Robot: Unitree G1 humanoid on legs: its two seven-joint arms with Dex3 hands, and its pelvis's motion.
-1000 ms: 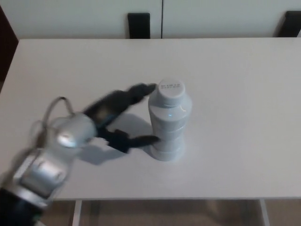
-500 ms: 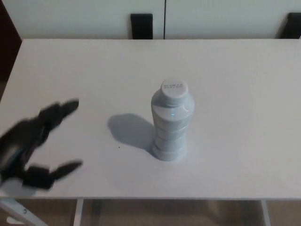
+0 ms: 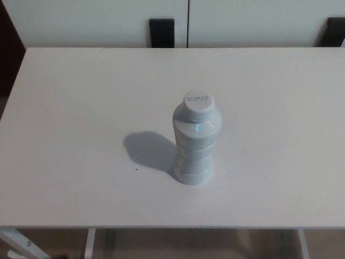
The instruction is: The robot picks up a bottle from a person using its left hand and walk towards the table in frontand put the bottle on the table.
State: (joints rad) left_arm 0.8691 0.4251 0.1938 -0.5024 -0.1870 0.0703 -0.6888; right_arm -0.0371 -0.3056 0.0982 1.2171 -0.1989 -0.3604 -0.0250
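Here the white worktop (image 3: 64, 108) fills most of the view, w/ the bottle (image 3: 195, 148) standing upright near its middle, away from every edge, nothing touching it. It looks like stiff white plastic, prob. light and a bit slippery. The ribbed waist below the shoulder is the best place to take hold, not the cap (image 3: 198, 104). No robot hand shows, left or right, so its pose and opening I cannot tell.

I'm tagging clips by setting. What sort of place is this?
Probably an office or meeting room: a white table holding one bottle, dark cabinet handles beyond its far edge, a pale panelled wall behind.
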